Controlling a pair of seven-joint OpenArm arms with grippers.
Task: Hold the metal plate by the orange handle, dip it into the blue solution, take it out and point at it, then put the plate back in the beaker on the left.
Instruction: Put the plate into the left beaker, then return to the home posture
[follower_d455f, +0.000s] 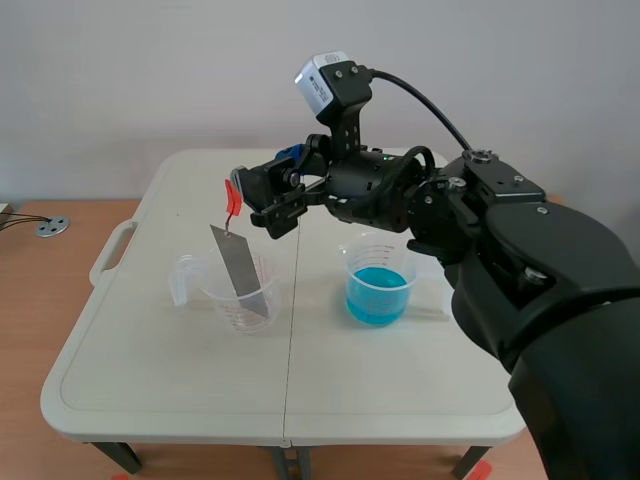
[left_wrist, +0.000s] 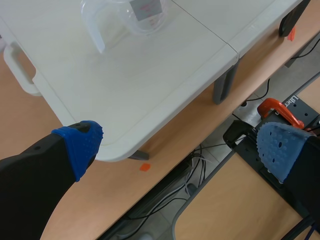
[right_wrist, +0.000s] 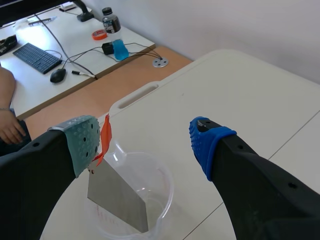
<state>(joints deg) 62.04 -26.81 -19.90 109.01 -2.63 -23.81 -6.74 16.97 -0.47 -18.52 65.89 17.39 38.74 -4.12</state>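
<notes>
The metal plate stands tilted in the clear left beaker, its orange handle sticking up above the rim. My right gripper hovers at the handle with its fingers wide apart, open. In the right wrist view the orange handle lies right beside the grey-green pad; the plate leans inside the beaker. The beaker of blue solution stands to the right. My left gripper is open, off the table's near corner, holding nothing.
The white folding table has a carry handle on its left side. In the left wrist view the beaker sits far ahead, past the table edge; floor, cables and an orange clamp lie below.
</notes>
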